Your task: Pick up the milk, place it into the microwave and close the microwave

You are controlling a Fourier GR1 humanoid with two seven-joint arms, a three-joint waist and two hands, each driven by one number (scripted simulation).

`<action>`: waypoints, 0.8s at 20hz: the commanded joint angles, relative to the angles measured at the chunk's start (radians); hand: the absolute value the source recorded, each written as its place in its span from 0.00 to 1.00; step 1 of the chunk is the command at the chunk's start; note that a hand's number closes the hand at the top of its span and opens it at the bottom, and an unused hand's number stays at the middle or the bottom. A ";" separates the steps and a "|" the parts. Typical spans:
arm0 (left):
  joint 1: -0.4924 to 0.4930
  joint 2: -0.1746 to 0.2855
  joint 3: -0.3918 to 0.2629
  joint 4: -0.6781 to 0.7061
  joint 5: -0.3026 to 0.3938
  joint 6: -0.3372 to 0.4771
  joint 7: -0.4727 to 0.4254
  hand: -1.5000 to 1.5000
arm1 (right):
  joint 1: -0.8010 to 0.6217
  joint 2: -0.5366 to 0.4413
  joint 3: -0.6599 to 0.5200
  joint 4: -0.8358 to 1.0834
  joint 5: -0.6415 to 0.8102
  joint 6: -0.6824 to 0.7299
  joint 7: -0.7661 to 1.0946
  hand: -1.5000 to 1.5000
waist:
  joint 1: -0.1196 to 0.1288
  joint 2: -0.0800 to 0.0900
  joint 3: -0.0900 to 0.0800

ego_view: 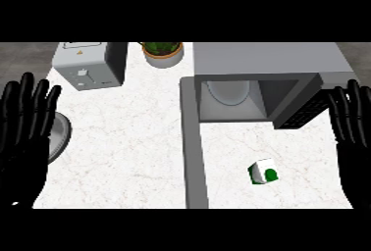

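Note:
The milk is a small white carton with green marks, standing on the white counter at the lower right. Behind it the grey microwave stands with its inside showing, a pale turntable visible within. Its open door runs toward me as a long grey slab left of the milk. My right hand rests open at the right edge, fingers up, apart from the carton. At the left edge my left hand also rests open, fingers up.
A grey toaster sits at the back left, with a potted plant beside it. A grey round plate lies partly under my left hand. The dark keypad panel of the microwave angles out at the right.

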 commanded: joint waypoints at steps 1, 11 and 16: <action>0.001 -0.004 -0.021 0.038 -0.032 -0.011 -0.033 0.00 | 0.085 0.012 0.013 -0.057 -0.005 0.022 -0.048 0.00 | 0.005 0.023 -0.017; 0.218 -0.087 -0.038 0.042 0.162 0.048 -0.033 0.00 | 0.435 0.020 0.178 -0.182 0.025 0.110 -0.108 0.00 | 0.004 0.021 -0.018; 0.286 -0.088 -0.050 0.009 0.175 0.004 -0.045 0.00 | 0.542 0.047 0.262 -0.165 0.106 0.098 -0.184 0.00 | 0.006 0.021 -0.018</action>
